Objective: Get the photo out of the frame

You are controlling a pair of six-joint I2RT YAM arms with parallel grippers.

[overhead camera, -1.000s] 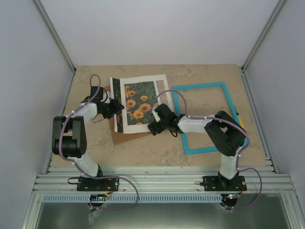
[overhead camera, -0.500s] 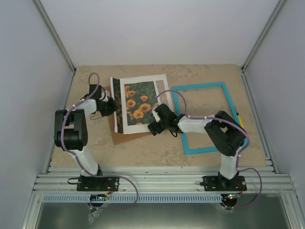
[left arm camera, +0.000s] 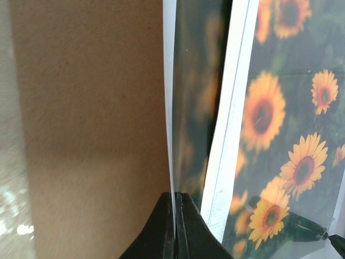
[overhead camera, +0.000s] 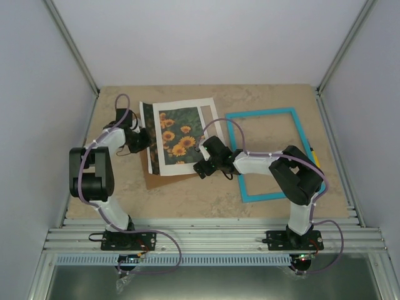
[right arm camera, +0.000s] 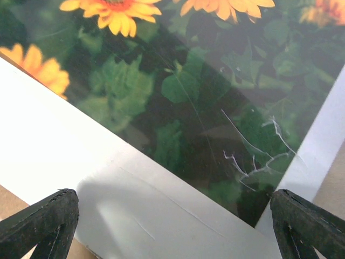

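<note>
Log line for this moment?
left end effector: shut on edge of rectangular sunflower photo | right end effector: open over white mat sheet | turquoise rectangular frame: empty, aside

A robotics lab cell — white panel walls, aluminium rails.

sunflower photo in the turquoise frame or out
Out: the rectangular sunflower print rests over a brown backing board, beside the empty turquoise rectangular frame.
</note>
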